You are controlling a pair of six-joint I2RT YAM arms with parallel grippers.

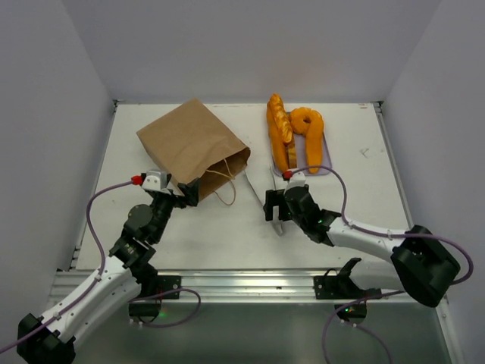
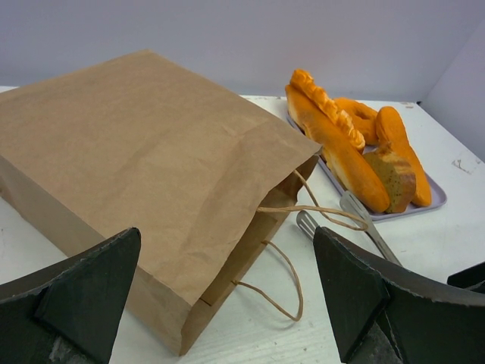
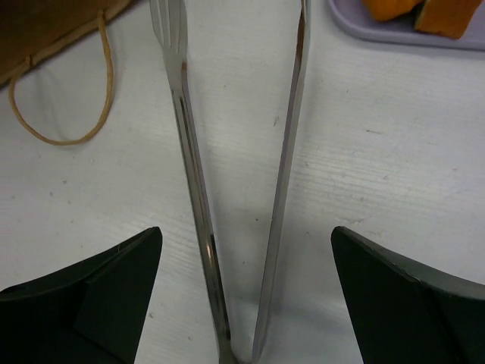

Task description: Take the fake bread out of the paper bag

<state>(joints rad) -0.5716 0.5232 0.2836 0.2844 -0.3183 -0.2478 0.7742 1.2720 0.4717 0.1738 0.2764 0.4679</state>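
Note:
The brown paper bag lies flat at the back left, its mouth and cord handles facing right. It also shows in the left wrist view; its inside is hidden. The orange-golden fake bread, long loaves and a ring piece, lies piled on the lavender tray; the bread also shows in the left wrist view. My left gripper is open and empty just before the bag's mouth corner. My right gripper is open, its fingers either side of the metal tongs.
The metal tongs lie on the white table between the bag and the tray, tips toward the back, and also show in the left wrist view. The tray's near edge is close to the tongs. Grey walls enclose the table.

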